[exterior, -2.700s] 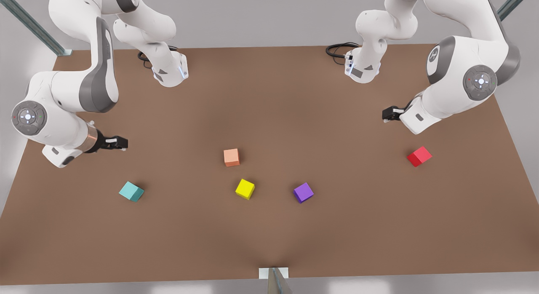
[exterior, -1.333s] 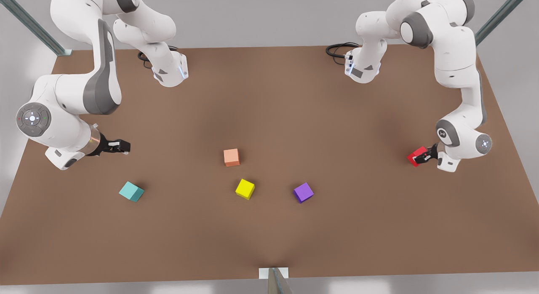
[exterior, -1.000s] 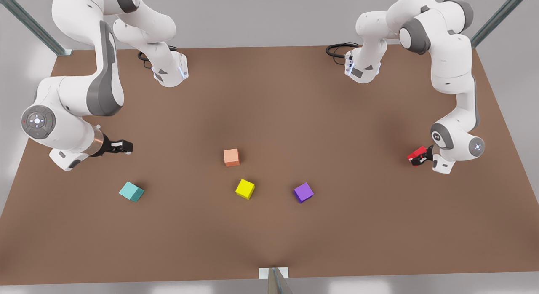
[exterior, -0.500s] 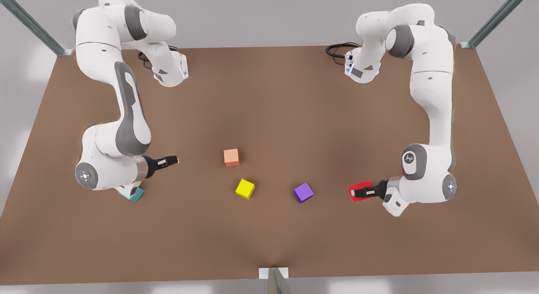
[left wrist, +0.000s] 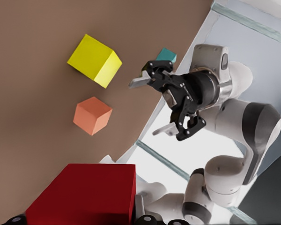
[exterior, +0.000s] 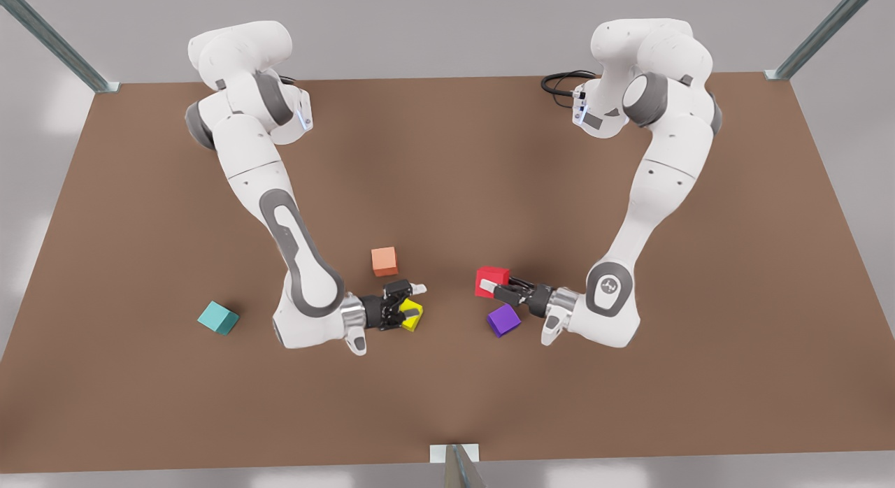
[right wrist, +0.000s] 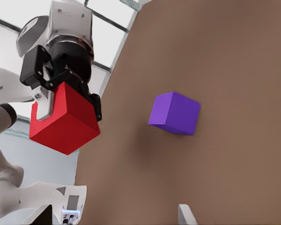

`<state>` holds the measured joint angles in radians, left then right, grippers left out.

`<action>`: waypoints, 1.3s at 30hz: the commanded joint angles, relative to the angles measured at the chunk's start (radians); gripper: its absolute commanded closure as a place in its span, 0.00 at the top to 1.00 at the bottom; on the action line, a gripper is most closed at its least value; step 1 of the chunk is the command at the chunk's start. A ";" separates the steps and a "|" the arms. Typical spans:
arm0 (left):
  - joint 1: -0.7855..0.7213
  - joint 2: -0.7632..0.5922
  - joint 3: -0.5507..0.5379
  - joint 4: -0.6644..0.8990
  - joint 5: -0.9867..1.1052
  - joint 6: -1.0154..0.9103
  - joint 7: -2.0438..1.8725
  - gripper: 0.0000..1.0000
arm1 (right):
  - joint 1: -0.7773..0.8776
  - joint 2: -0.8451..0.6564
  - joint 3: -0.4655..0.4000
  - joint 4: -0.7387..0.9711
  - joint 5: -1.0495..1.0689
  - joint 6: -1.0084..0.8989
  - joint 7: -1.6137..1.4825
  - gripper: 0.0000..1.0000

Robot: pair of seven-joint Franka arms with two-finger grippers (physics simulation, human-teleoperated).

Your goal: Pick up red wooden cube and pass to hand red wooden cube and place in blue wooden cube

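The red wooden cube [exterior: 491, 280] hangs above the table near its middle, with my left gripper [exterior: 498, 286] shut on it; this arm reaches in from the front view's right. The left wrist view has the red wooden cube [left wrist: 84, 194] close up, and the right wrist view sees the same cube [right wrist: 65, 119] clamped in the left gripper [right wrist: 68, 105]. Facing it, my right gripper [exterior: 414, 300] stands open over the yellow cube, a short gap from the red cube; the right gripper [left wrist: 147, 108] holds nothing. The blue wooden cube [exterior: 217, 317] rests on the table at the front view's left.
On the brown table [exterior: 447, 159], a yellow cube [exterior: 414, 321] lies under the right gripper, a salmon cube [exterior: 384, 261] just behind it, and a purple cube [exterior: 503, 320] below the left gripper. The arm bases stand at the far edge.
Both arms have swung in toward the table's middle. The left gripper has carried the red cube toward the front view's left; the right gripper has moved from near the blue cube to above the yellow one and opened.
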<state>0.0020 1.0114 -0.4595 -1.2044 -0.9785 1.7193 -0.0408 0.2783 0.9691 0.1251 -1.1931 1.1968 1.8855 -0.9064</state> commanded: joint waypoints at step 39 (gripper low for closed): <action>-0.039 0.016 -0.044 0.000 -0.043 0.169 0.263 0.59 | -0.036 -0.044 0.238 -0.194 0.391 0.254 -1.223 1.00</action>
<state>-0.0367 1.0302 -0.5024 -1.2048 -1.0124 1.8830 0.1810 0.2425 0.9262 0.3618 -1.3873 1.5799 2.1355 -1.9566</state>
